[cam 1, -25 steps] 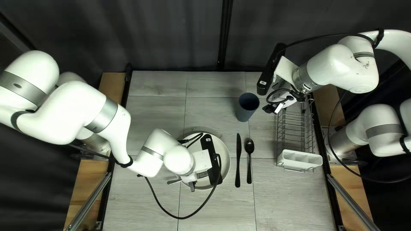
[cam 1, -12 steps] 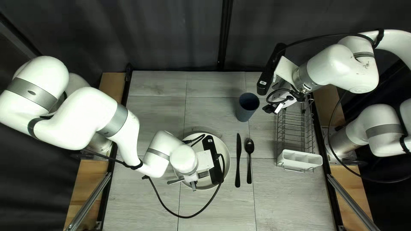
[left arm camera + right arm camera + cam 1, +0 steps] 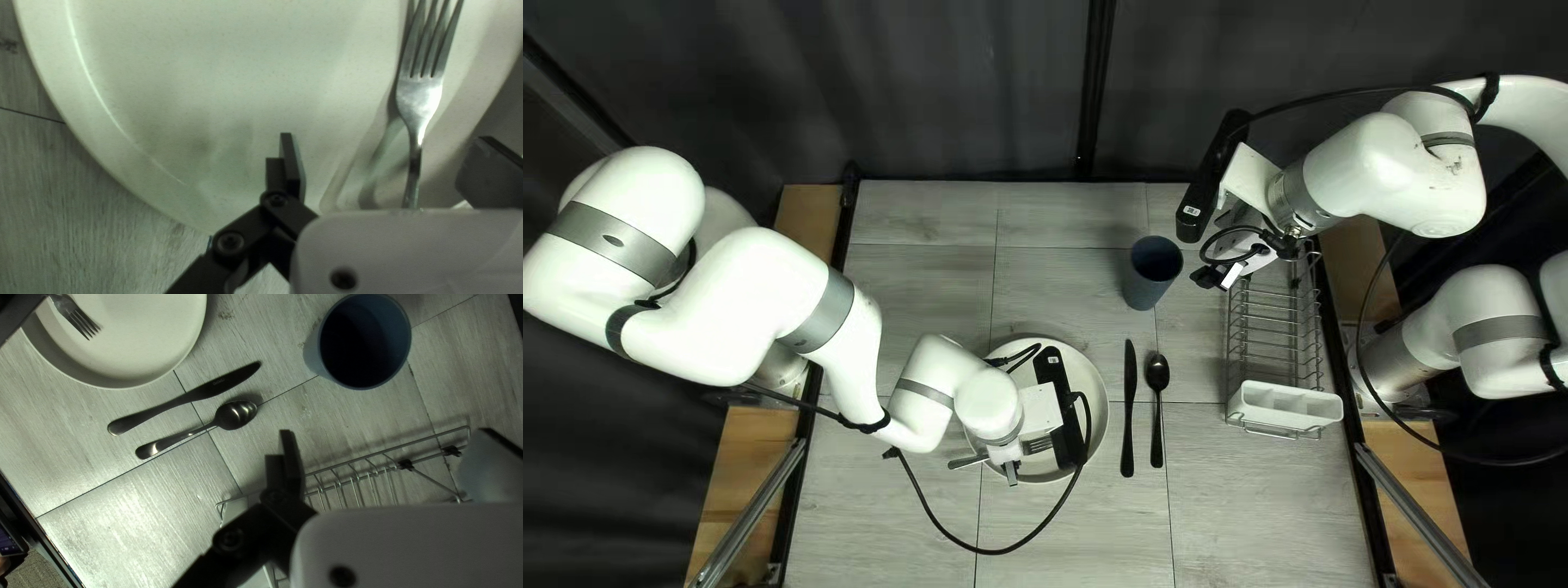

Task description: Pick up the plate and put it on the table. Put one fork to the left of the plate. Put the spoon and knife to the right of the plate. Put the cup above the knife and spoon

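tabletop (image 3: 904, 272), one plate (image 3: 190, 81), seemingly one fork (image 3: 418, 100)

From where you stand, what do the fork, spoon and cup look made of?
Fork: polished metal, likely steel, by its silvery glints. Spoon: dark, glossy metal, probably, given sharp highlights in its bowl. Cup: matte blue, plastic or perhaps ceramic; its wall shows only soft shading.

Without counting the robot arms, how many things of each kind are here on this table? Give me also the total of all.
Cutlery: 3 (fork, knife, spoon)
Dishes: 1 (plate)
Cups: 1 (blue cup)
Racks: 1 (wire rack)
Caddies: 1 (white caddy)
Total: 7
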